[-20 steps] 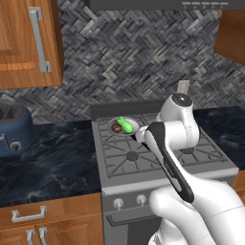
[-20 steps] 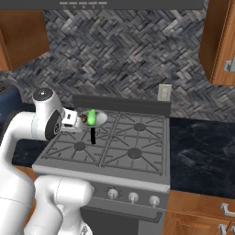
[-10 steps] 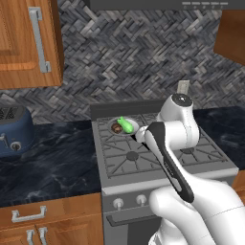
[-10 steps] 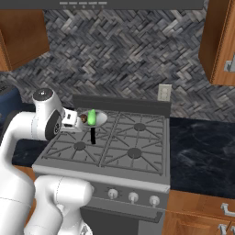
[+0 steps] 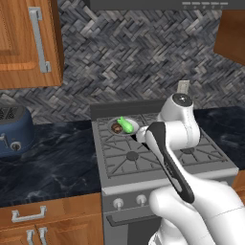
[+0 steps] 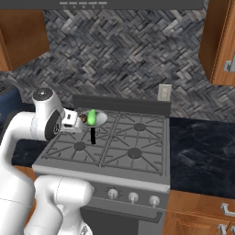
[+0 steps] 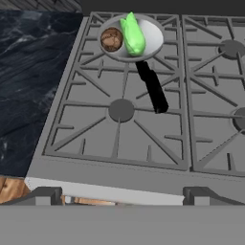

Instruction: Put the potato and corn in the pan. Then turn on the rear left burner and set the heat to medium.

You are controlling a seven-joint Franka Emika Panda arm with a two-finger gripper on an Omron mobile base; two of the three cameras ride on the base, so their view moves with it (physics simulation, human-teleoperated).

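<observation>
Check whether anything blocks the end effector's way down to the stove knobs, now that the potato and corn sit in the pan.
Nothing visible does. The end effector hangs open over the stove's front edge; the knobs lie below on the front panel, with no object between.

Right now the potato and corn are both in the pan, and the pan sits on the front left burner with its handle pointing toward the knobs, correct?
Not quite. The pan sits on the rear left burner, not the front one; the front left burner is bare, as the hand view shows. The potato and corn are in it, handle toward the knobs.
</observation>
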